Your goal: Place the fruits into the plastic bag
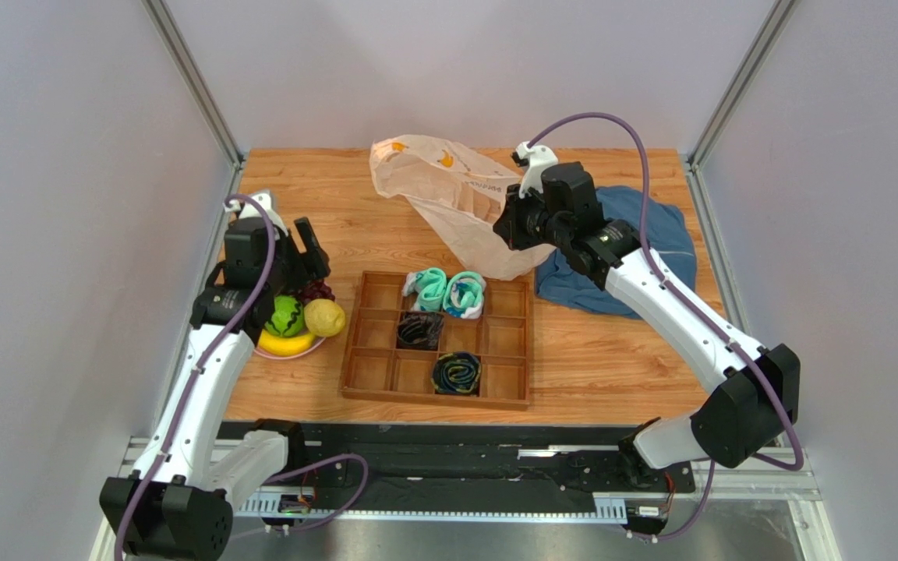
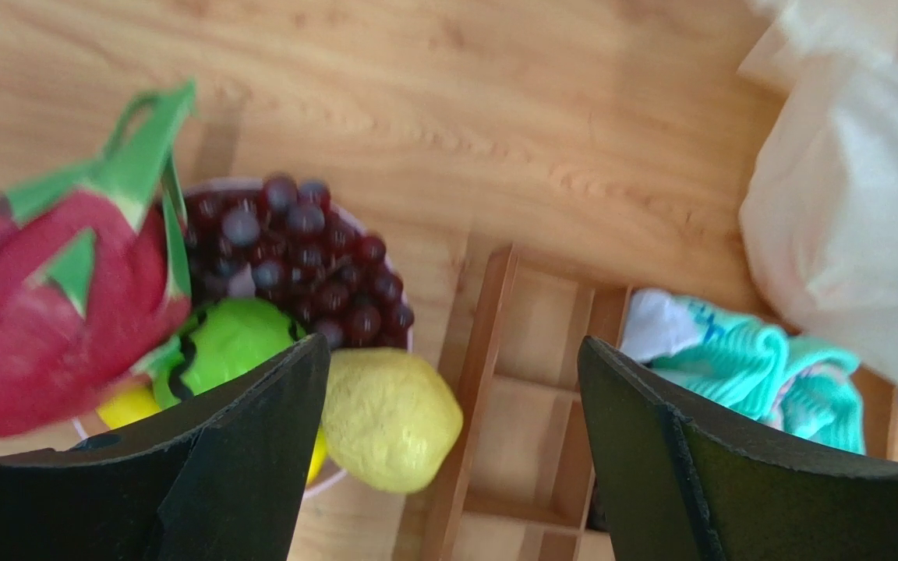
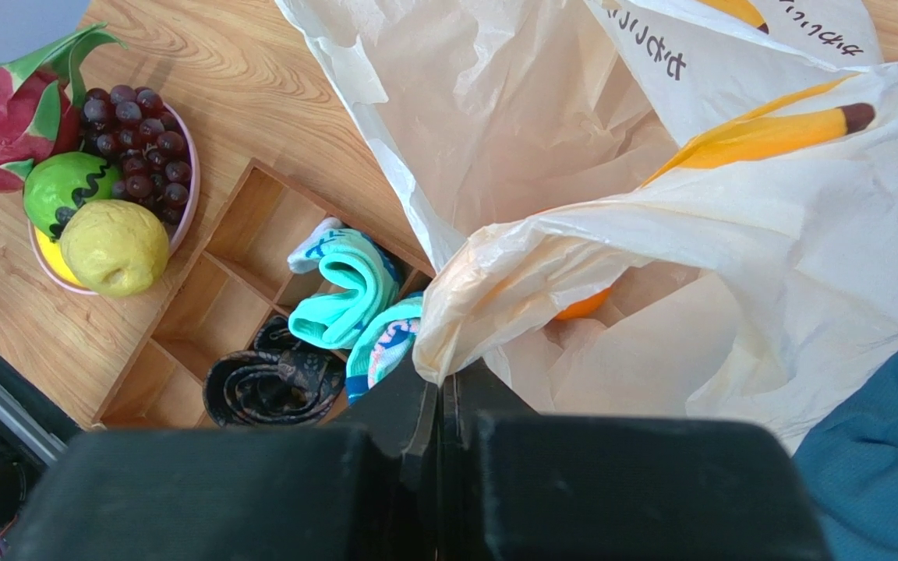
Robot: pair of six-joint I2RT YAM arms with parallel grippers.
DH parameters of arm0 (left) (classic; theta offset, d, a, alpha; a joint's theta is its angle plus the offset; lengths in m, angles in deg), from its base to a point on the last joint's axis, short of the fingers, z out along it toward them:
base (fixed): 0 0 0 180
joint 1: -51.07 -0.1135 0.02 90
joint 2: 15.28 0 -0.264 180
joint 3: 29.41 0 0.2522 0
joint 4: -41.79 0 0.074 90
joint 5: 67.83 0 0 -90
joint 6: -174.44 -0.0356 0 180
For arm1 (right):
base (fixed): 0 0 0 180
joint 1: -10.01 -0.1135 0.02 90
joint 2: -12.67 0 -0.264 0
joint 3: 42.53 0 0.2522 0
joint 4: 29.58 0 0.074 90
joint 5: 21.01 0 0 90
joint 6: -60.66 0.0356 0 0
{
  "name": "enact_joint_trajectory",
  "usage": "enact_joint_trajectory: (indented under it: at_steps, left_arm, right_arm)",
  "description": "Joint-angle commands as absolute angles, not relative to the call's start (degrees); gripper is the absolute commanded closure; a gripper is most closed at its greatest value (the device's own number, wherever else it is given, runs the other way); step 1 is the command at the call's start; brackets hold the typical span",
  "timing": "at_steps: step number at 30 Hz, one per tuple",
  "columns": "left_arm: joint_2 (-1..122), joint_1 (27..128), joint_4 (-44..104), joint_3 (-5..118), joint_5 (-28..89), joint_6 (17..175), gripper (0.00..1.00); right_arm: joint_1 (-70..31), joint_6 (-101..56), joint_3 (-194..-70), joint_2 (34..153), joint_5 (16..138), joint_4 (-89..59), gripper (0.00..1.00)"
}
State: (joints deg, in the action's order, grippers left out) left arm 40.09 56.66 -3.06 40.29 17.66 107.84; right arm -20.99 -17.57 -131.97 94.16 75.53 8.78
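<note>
The right gripper (image 3: 440, 392) is clamped tight on the rim of the plastic bag (image 3: 653, 269), which stands bunched at the far middle of the table (image 1: 606, 362). An orange (image 3: 583, 306) peeks from inside the bag. The left gripper (image 2: 451, 362) gapes wide and empty above the plate (image 3: 188, 140) at the left edge (dragon fruit (image 2: 44, 316), grapes (image 2: 302, 263), melon (image 2: 231, 345), lemon (image 2: 386, 418) and banana (image 1: 286, 344) are heaped there). A wooden tray (image 1: 501, 351) with rolled socks (image 3: 343, 298) lies between plate and bag.

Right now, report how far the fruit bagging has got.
Done: an orange looks to be inside the plastic bag. In hand: the right pincer is shut on the bag's rim; the left pincer hangs open over the plate. Left: dragon fruit, grapes, melon, lemon, banana.
</note>
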Motion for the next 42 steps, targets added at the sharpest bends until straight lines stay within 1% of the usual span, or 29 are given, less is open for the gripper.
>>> enact_joint_trajectory:
  at_steps: [1, 3, 7, 17, 22, 32, 42]
  left_arm:
    - [37.37, 58.27, -8.08, 34.98, 19.62, 112.03, 0.14]
    - [36.58, 60.90, -8.62, 32.60, 18.31, 113.62, 0.15]
    - [38.06, 64.95, -11.51, 31.81, 14.00, 114.94, 0.15]
    - [41.05, 65.13, -12.40, 29.88, 8.38, 114.50, 0.13]
    - [44.39, 65.13, -11.44, 29.00, 8.81, 115.64, 0.12]
    - [46.77, 65.05, -9.15, 27.24, 10.13, 116.79, 0.11]
    - [49.67, 63.99, -5.81, 26.27, 11.53, 115.73, 0.14]
  right_arm:
    - [-21.28, -17.30, -132.23, 93.44, 75.40, 7.29, 0.98]
    - [-21.28, -17.30, -131.97, 93.44, 75.31, 7.21, 0.98]
    - [-21.28, -16.60, -131.62, 93.53, 75.93, 7.03, 0.97]
    - [-21.19, -16.15, -129.77, 91.95, 75.40, 6.94, 0.97]
    - [-21.19, -16.24, -129.68, 91.77, 75.32, 7.29, 0.97]
    - [-21.11, -16.33, -129.33, 91.86, 75.23, 7.56, 0.96]
    - [-21.28, -16.51, -129.07, 92.04, 75.14, 7.65, 0.96]
